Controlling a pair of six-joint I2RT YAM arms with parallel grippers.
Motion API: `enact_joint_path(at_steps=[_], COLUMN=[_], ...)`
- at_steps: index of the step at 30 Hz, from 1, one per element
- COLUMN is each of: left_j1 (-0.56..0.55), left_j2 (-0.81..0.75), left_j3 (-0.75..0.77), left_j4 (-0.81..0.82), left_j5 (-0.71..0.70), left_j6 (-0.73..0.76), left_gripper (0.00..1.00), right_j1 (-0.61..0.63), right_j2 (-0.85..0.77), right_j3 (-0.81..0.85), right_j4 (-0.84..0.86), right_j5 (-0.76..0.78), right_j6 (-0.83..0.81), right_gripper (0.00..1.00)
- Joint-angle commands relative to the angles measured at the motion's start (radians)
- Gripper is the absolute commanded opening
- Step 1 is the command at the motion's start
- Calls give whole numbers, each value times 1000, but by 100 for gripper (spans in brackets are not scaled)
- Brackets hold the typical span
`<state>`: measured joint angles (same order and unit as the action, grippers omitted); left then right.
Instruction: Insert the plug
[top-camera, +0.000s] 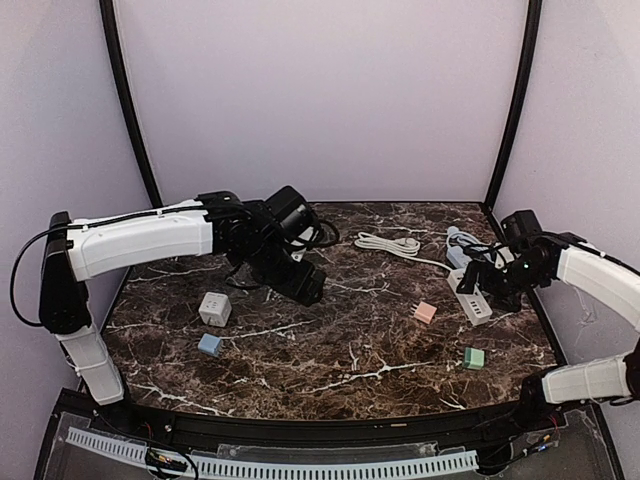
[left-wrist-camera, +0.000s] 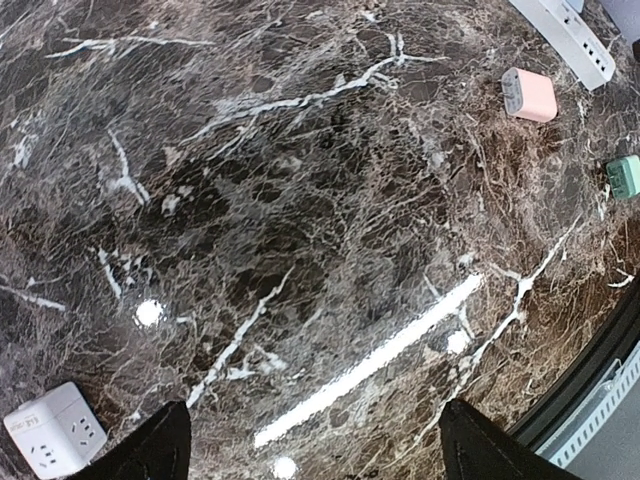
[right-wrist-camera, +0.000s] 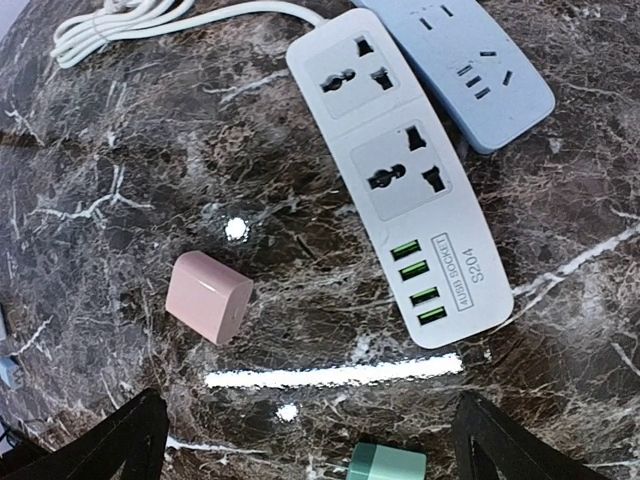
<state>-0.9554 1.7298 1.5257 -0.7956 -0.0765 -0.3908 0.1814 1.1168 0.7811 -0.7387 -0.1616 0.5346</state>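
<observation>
Three small plug adapters lie on the dark marble table (top-camera: 330, 350): a pink plug (top-camera: 425, 312) (right-wrist-camera: 208, 297) (left-wrist-camera: 528, 95), a green one (top-camera: 474, 357) (right-wrist-camera: 388, 464) (left-wrist-camera: 625, 176) and a blue one (top-camera: 209, 345). A white power strip (top-camera: 470, 297) (right-wrist-camera: 400, 170) with two sockets and green USB ports lies at the right. My right gripper (top-camera: 478, 282) (right-wrist-camera: 305, 420) hovers open above the strip's near end, the pink plug to its left. Over the table's middle my left gripper (top-camera: 305, 285) (left-wrist-camera: 310, 425) is open and holds nothing.
A blue power strip (top-camera: 458, 247) (right-wrist-camera: 465, 60) lies beside the white one at the back right. The white cable (top-camera: 388, 243) (right-wrist-camera: 120, 25) is coiled behind. A white cube socket (top-camera: 215, 309) (left-wrist-camera: 55, 430) stands at the left near the blue plug.
</observation>
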Motion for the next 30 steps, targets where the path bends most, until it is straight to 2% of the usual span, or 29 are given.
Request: enact_joint_path(at_steps=[1, 10, 17, 24, 27, 30], left_j1=[-45, -86, -95, -96, -97, -97], left_j2=[68, 54, -39, -68, -63, -52], left_j3=[108, 92, -7, -29, -25, -17], left_j4=[-49, -108, -119, -137, -140, -141], left_j5=[-46, -103, -148, -181, -186, -186], left_j6=[20, -69, -175, -195, -192, -187], left_gripper=[87, 84, 84, 83, 83, 83], right_j1=[-5, -15, -50, -60, -59, -59], right_j2=[69, 315, 483, 541, 550, 551], right_j3=[68, 162, 233, 244, 247, 243], right_j4=[-17, -7, 19, 42, 42, 48], right_j5=[123, 278, 238, 166, 168, 153], right_j6=[-12, -134, -192, -209, -210, -218], right_gripper=[99, 99, 99, 98, 95, 86])
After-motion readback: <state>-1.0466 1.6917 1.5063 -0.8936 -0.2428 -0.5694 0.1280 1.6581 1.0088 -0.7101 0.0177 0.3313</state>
